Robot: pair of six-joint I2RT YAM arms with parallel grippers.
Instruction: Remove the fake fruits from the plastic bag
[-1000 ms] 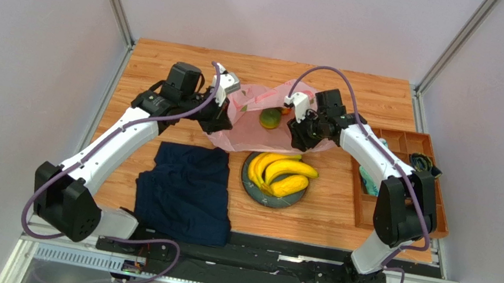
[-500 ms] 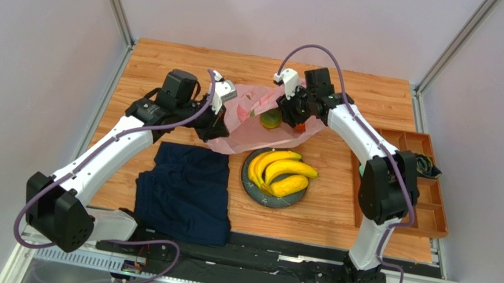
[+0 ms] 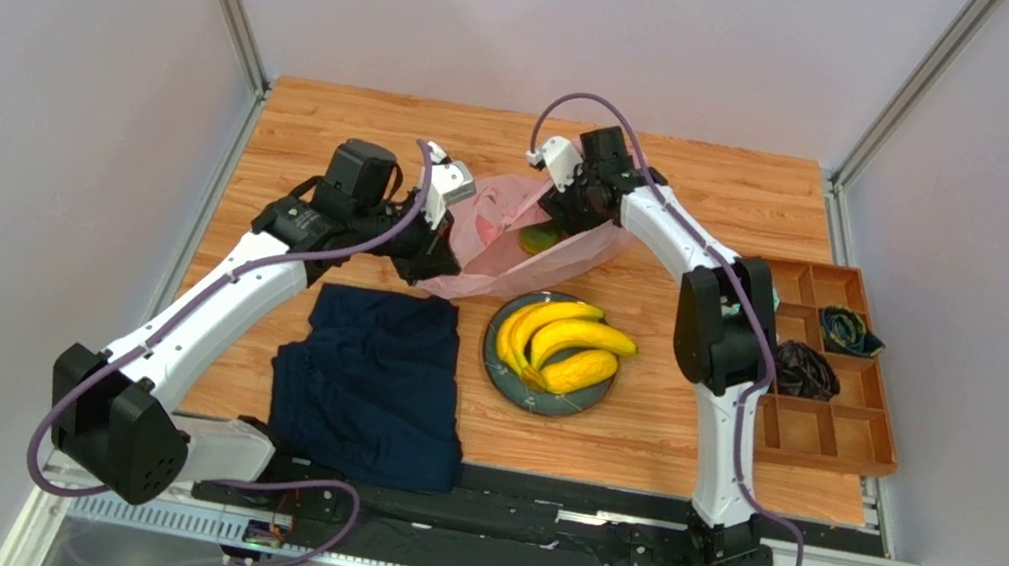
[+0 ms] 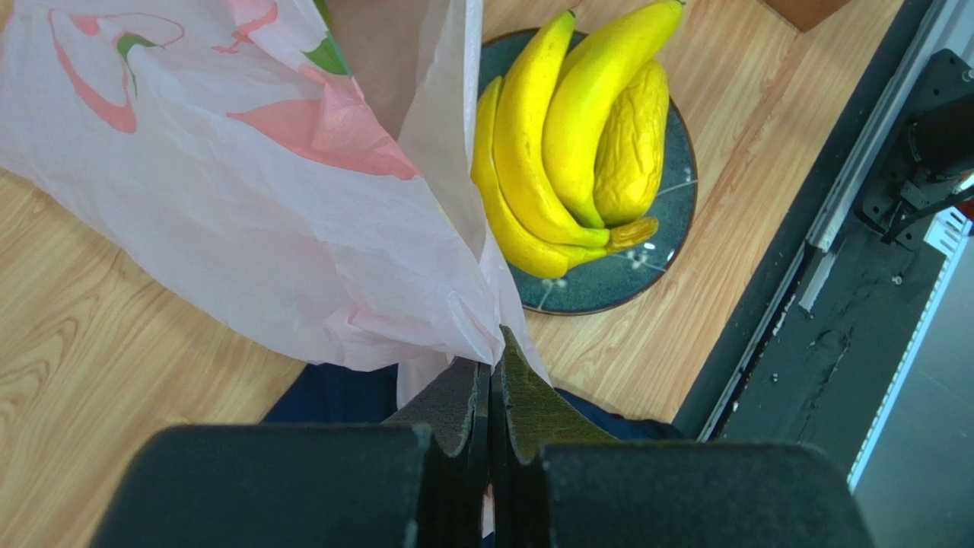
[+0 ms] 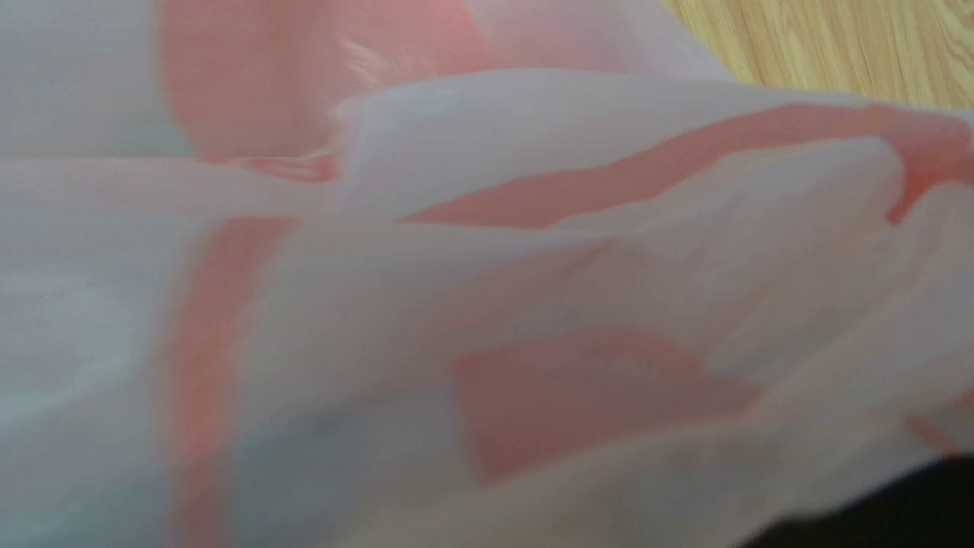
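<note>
The left gripper [image 4: 492, 368] is pinched tight on an edge of the pink plastic bag [image 4: 286, 228], which spreads out just ahead of it, with a greenish round fruit [image 3: 541, 239] showing inside. The right gripper [image 3: 560, 213] sits at the bag's far side (its camera sees only pink film, and it stands a good way open). Beside the left gripper, past the bag, the dark plate [image 4: 669, 234] holds the banana bunch [image 4: 537, 148] and a long yellow piece [image 4: 631, 131].

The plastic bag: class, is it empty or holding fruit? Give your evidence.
Not empty: a green round fruit shows inside the plastic bag in the top view.
</note>
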